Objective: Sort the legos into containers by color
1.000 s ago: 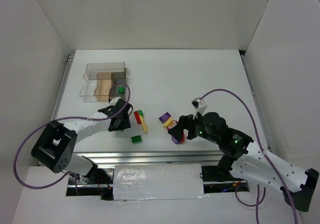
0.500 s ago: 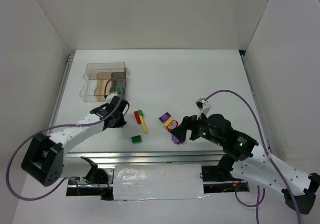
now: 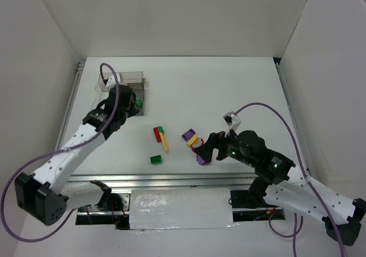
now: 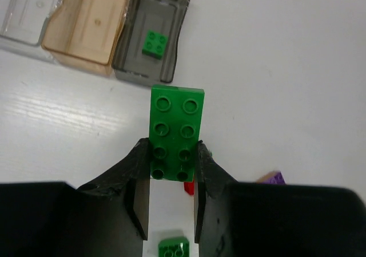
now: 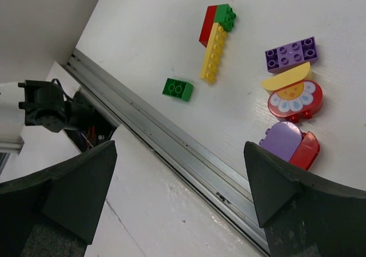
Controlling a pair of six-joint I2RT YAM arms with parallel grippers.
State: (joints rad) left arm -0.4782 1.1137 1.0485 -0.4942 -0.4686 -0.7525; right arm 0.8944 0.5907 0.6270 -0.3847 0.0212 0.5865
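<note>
My left gripper [image 4: 171, 165] is shut on a green two-by-four brick [image 4: 175, 125], held above the table just short of the clear box [image 3: 108, 77]. The box's grey compartment [image 4: 131, 51] holds one small green brick [image 4: 155, 43]; the tan compartment [image 4: 91, 28] beside it holds nothing. On the table lie a red brick [image 3: 156, 134], a yellow bar [image 3: 164, 142], a green brick [image 3: 155, 159], a purple brick [image 3: 187, 135], a yellow half-disc [image 5: 286, 78], a red flower disc [image 5: 294, 99] and a purple-and-red piece [image 5: 283, 139]. My right gripper [image 3: 207, 151] stands open beside that piece.
A metal rail [image 3: 171, 180] runs along the table's near edge. White walls close in the table at the back and on both sides. A clear compartment [image 4: 28, 11] lies left of the tan one.
My left gripper shut on the green brick beside the red and yellow pieces, then carried it up and back to the box. The right arm shifted only slightly.
</note>
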